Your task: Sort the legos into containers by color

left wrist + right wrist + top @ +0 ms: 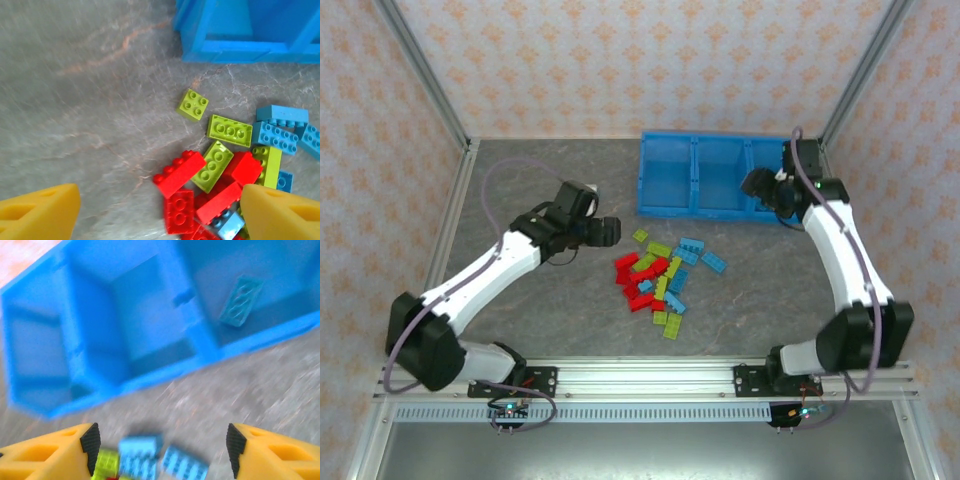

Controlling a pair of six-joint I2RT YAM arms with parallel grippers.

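Note:
A loose pile of legos (658, 280) in red, yellow-green and light blue lies mid-table, in front of the blue three-compartment bin (692, 212). My left gripper (608, 232) hovers just left of the pile, open. In its wrist view the left gripper (160, 217) has a red brick (179, 173) and other red bricks between its yellow fingers (42, 212). My right gripper (762, 186) hangs open and empty over the bin's right end. The right wrist view is blurred: right gripper (160, 450), bin (150, 381), one light blue brick (241, 301) in the right compartment.
Bare grey marbled tabletop (75, 100) spreads left of the pile. Metal frame posts (420, 70) and patterned walls enclose the table. Light blue bricks (140, 455) and a yellow-green one (107, 462) lie on the table below the right gripper.

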